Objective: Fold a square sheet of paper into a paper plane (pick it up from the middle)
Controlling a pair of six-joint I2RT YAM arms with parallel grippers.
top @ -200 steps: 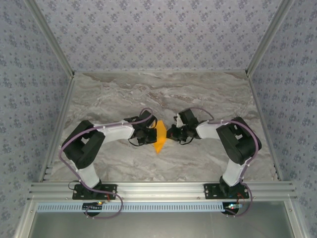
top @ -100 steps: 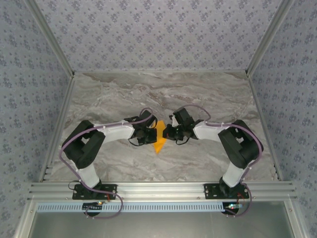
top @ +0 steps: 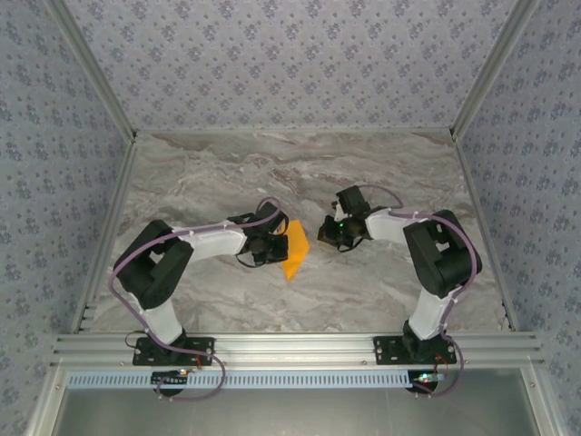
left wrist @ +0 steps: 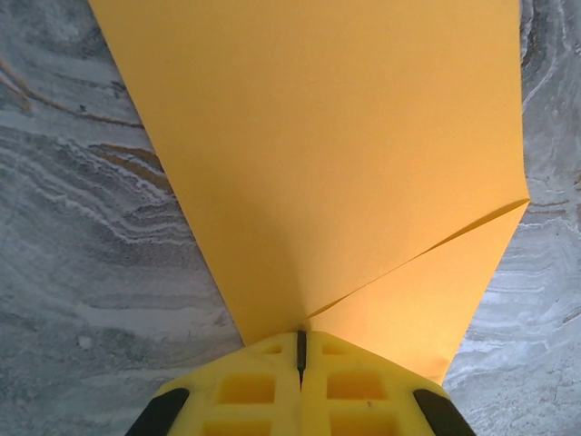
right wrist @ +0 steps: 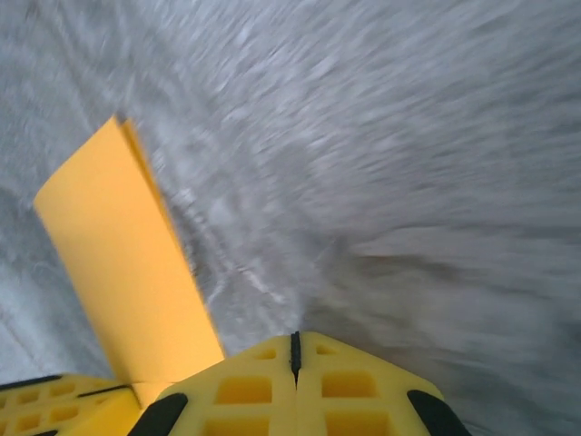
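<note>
1. The marble-patterned table (top: pixel 272 173) is the largest thing, with blue-grey patterned walls (top: pixel 290 54) on three sides and an aluminium rail (top: pixel 300 345) along its near edge.
2. The left arm (top: pixel 213 239) reaches from its base toward the middle of the table. The right arm (top: pixel 436 254) bends in from the other side to face it.
3. The sheet of paper (top: pixel 293 252) is bright orange and sits near the table's centre, between the two wrists. It is at the tip of the left arm and clear of the right one.
   - In the left wrist view the sheet (left wrist: pixel 327 163) fans out from the fingers in two overlapping layers, and a folded edge runs up to a corner on the right.
   - Whether its lower tip touches the table I cannot tell.
4. The left gripper (left wrist: pixel 300 350) is pinching the paper, its yellow jaws pressed together on the sheet's narrow end. It shows from above at (top: pixel 272 245).
5. The right gripper (right wrist: pixel 294 350) has its jaws pressed together with nothing between them.
   - It is close to the paper (right wrist: pixel 127 263), which stands to its left in a blurred view.
   - From above it (top: pixel 325 234) is apart from the sheet.
</note>
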